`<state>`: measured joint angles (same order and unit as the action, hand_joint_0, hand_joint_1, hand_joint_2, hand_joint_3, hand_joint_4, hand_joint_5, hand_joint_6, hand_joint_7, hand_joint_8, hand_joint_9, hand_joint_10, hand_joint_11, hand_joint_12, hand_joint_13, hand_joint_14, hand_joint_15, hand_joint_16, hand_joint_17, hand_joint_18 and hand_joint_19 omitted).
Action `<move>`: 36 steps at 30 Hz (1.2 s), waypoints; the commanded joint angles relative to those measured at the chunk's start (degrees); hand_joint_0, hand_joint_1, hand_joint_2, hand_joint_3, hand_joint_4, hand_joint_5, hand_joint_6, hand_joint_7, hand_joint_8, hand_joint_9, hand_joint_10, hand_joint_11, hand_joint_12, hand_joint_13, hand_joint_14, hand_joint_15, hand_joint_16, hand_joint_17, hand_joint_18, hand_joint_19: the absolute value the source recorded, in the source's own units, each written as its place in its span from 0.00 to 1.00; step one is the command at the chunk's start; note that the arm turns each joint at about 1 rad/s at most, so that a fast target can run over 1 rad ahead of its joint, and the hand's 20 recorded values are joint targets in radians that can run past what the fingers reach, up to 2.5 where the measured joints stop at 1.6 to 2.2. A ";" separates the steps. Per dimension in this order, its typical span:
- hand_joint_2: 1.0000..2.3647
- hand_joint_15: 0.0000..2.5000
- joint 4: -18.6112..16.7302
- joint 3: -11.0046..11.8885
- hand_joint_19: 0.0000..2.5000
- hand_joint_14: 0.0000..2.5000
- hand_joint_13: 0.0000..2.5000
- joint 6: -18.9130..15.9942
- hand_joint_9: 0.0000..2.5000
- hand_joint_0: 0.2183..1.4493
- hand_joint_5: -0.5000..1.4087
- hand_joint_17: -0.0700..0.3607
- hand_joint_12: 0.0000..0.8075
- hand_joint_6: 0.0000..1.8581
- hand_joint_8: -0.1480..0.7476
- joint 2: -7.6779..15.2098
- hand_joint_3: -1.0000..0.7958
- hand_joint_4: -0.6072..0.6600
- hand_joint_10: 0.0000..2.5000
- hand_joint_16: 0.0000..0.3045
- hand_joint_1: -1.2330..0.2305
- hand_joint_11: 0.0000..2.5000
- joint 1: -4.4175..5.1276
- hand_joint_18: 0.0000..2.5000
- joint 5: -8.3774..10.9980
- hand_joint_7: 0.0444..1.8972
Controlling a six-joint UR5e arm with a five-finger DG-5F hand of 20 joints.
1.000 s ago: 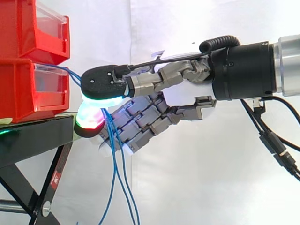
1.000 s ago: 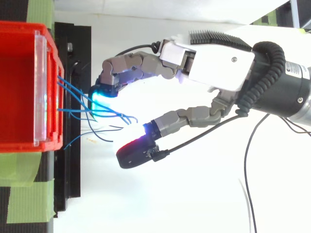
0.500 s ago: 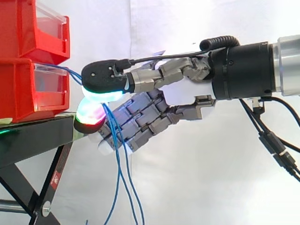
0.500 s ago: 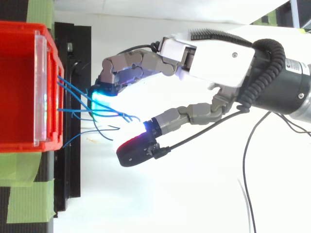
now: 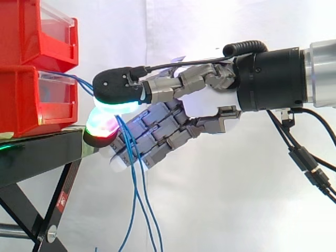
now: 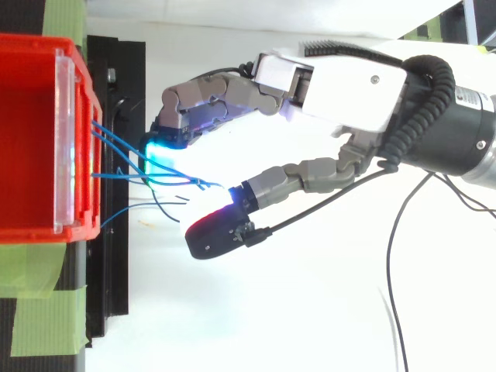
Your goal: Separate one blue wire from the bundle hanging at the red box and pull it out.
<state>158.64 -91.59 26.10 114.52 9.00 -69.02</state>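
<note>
Several thin blue wires (image 6: 124,174) come out of the front of the lower red bin (image 5: 31,100) and hang down (image 5: 134,184) past the stand's edge. My hand (image 5: 205,105) reaches in from the right, just in front of that bin. Its black thumb pad (image 5: 118,86) lies over a curled fingertip (image 5: 102,126) that glows green and red, and the wires run down between them. From above, the wires draw together to one point (image 6: 201,184) between the cyan-glowing fingers (image 6: 167,139) and the thumb (image 6: 217,232). Which single wire is held I cannot tell.
A second red bin (image 5: 37,31) sits stacked on the lower one. Both rest on a black stand (image 5: 37,157) with slanted legs. Green tape (image 6: 39,318) marks the stand's surface. A white curtain hangs behind.
The hand has drawn slightly right, away from the bin. The wires now gather tighter between thumb and fingers, and their hanging ends have risen and swung a little right.
</note>
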 commanded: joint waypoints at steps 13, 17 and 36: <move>0.01 0.16 0.00 0.01 0.14 0.01 0.27 0.00 0.29 0.34 0.19 0.44 0.52 0.33 0.53 -0.09 0.32 0.65 0.00 0.17 0.34 0.15 -0.56 0.26 -0.68 0.55; 0.01 0.16 0.00 0.01 0.14 0.01 0.28 0.00 0.29 0.34 0.19 0.44 0.52 0.33 0.53 -0.18 0.33 0.65 0.00 0.17 0.34 0.15 -0.65 0.26 -0.85 0.54; 0.01 0.16 0.17 0.54 0.14 0.01 0.28 0.00 0.29 0.34 0.17 0.43 0.52 0.41 0.53 -0.18 0.38 0.63 0.00 0.17 0.33 0.16 -0.74 0.27 -1.55 0.43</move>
<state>158.80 -91.07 26.10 114.35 8.26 -70.58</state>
